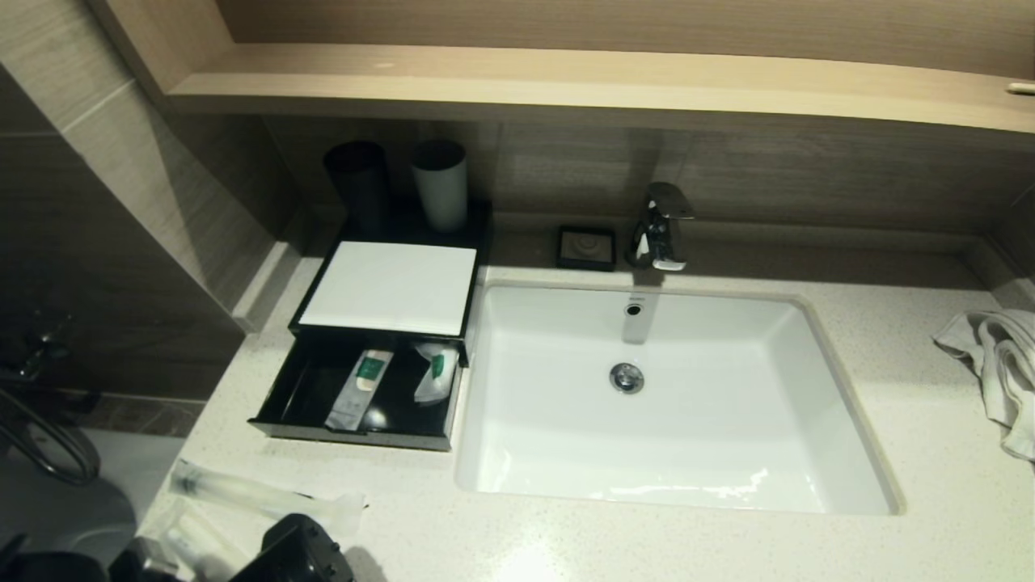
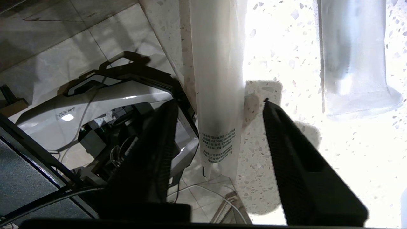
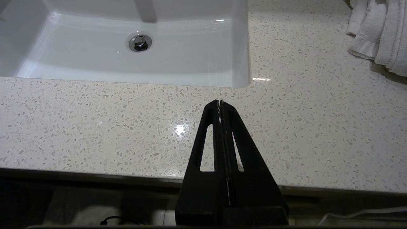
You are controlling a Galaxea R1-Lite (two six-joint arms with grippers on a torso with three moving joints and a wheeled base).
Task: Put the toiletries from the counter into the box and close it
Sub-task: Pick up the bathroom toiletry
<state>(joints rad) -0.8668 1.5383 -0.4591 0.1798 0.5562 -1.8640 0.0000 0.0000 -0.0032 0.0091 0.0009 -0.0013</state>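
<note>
At the counter's (image 1: 566, 541) near left corner, a long slim packet (image 2: 217, 79) overhangs the edge and sits between the spread fingers of the left gripper (image 2: 219, 109), neither fingertip (image 2: 270, 111) visibly touching it. A second long packet (image 1: 267, 491) lies just beyond, flat on the stone. Two green-labelled packets (image 1: 360, 388) already lie in the open drawer of the box (image 1: 392, 287), far left of the basin (image 1: 671, 396). The head view cuts off most of the left gripper, and the packet it straddles is hard to make out there. The right gripper (image 3: 220, 102), fingers pressed together, hovers over the near counter edge. A towel (image 1: 999, 364) lies far right; cups (image 1: 441, 184), a soap dish (image 1: 586, 246) and a tap (image 1: 661, 226) stand under a wooden shelf (image 1: 566, 77).
</note>
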